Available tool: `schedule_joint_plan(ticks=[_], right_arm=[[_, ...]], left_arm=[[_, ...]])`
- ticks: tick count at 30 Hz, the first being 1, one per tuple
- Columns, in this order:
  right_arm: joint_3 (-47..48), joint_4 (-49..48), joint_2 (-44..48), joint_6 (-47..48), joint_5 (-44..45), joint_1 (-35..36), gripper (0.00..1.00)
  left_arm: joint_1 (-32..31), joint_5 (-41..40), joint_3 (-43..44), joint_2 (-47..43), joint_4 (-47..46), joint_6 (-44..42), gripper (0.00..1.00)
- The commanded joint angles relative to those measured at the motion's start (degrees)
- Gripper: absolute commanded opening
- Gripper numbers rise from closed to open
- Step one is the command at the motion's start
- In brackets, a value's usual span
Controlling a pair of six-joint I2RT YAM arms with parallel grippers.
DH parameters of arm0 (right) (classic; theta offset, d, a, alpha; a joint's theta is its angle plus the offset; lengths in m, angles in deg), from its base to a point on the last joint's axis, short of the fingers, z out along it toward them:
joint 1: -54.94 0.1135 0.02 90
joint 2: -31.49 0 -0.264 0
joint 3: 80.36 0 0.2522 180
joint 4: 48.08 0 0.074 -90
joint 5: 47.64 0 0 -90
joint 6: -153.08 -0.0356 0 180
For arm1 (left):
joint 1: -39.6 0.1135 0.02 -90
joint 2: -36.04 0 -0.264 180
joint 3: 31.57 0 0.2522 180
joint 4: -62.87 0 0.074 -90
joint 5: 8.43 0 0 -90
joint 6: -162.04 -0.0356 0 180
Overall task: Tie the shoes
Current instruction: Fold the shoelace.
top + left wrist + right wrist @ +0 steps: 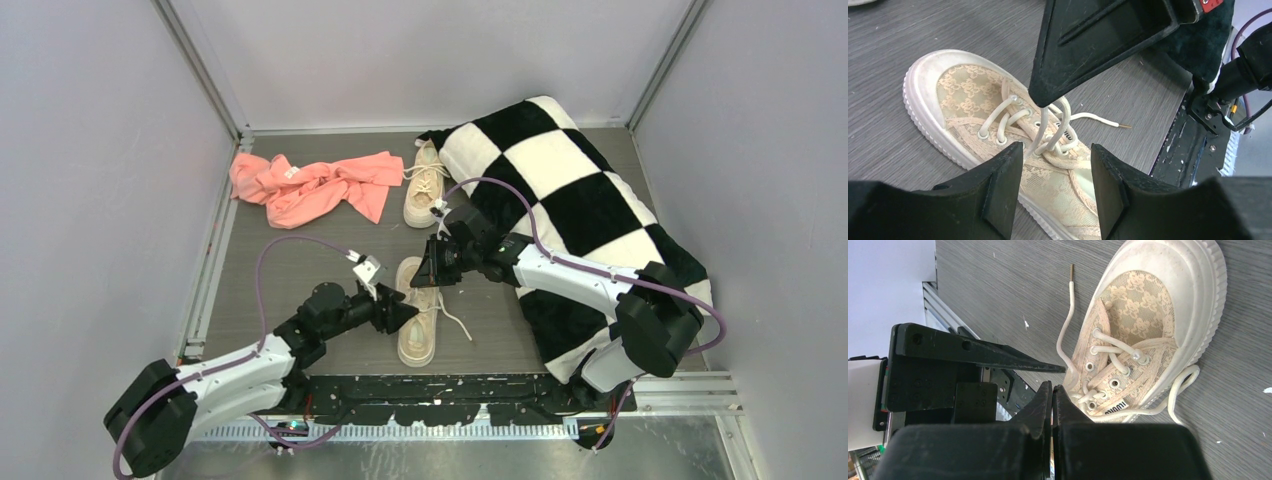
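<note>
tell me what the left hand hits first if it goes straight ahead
Most likely the lace loops on the near shoe, just ahead of the open left hand. The right hand tip sits right above them, so depth is uncertain.

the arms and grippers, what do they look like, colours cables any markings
The left arm and right arm have white links between chunky black joints. A purple cable loops along each. The left gripper and right gripper are matte black, with wedge-shaped fingers tapering to points. No readable markings.
</note>
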Motion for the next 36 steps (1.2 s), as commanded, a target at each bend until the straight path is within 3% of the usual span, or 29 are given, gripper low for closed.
schedule_joint_plan(ticks=[1,10,17,29,36], right_arm=[[1.43,-1.53,1.49,0.53,0.11,0.17,0.01],[1.26,-1.43,1.72,0.53,0.07,0.25,0.01],[1.34,-1.42,1.62,0.53,0.11,0.24,0.01],[1.01,-1.45,1.93,0.39,0.29,0.23,0.01],[0.99,-1.45,1.97,0.27,0.42,0.23,0.01]], left_arm=[[-0.11,2.14,2.24,2.81,-5.63,-1.89,0.54],[-0.11,0.75,2.2,6.57,-9.76,-1.76,0.53],[-0.1,1.29,1.84,8.8,-12.76,-0.65,0.43],[-0.11,1.21,1.59,11.45,-15.3,-0.14,0.25],[-0.11,-0.3,1.13,10.15,-13.73,-0.22,0.02]])
